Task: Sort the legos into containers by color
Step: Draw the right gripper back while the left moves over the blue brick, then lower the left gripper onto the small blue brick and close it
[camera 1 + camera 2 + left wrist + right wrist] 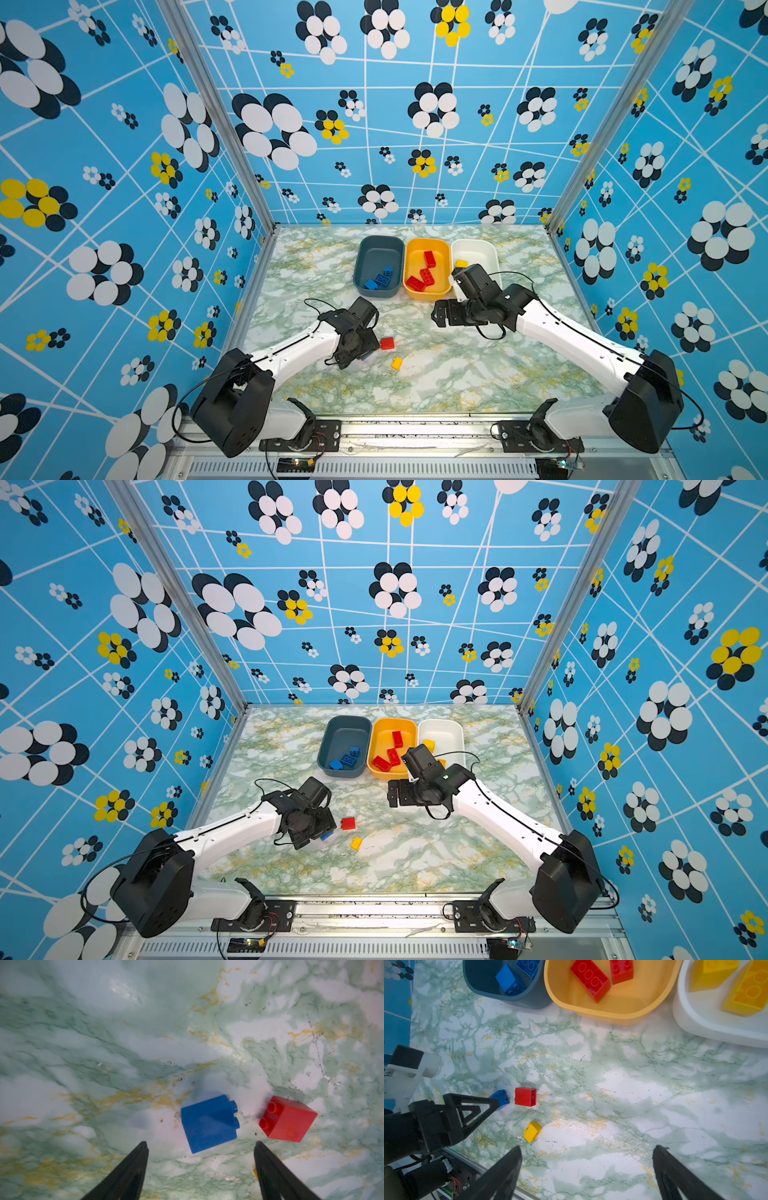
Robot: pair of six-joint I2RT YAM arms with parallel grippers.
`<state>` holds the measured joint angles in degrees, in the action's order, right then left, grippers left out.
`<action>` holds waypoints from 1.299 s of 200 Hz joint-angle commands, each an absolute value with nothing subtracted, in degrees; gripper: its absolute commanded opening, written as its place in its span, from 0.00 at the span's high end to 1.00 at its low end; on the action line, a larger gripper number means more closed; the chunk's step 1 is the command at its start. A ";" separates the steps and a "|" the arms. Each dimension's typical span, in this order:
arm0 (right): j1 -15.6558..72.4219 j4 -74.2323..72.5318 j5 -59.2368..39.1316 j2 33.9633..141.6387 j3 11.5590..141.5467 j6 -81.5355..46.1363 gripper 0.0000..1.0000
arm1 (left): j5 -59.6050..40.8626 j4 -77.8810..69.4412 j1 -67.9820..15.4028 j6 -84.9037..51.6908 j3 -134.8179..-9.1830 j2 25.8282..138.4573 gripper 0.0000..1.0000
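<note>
- Three tubs stood: teal tub (376,249), orange tub (415,259), white tub (478,249).
- Three bricks lay loose: blue brick (208,1124), red brick (387,343), yellow brick (397,363).
- Left tool (201,1142), right tool (588,1147): both gaped empty.

Green-veined marble table (457,374), teal tub (376,253), orange-yellow tub (415,259), white tub (478,249), blue brick (207,1124), red brick (288,1120), yellow brick (532,1132)

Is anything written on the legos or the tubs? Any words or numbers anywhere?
None: no word, number or label can be read in any view.
The red brick in the orange-yellow tub shows only round studs.
The wall carries flowers and lines, no letters.
</note>
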<state>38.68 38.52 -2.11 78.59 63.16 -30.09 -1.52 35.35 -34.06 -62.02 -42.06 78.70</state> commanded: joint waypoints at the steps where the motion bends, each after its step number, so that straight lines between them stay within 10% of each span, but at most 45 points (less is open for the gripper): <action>1: 39.02 38.93 -2.25 76.59 61.47 -31.67 0.01 | -1.50 33.89 -34.41 -63.87 -43.04 80.81 0.20; 260: 38.98 38.91 -1.15 73.74 59.61 -31.38 0.01 | -0.10 32.96 -34.41 -64.00 -44.92 86.01 0.52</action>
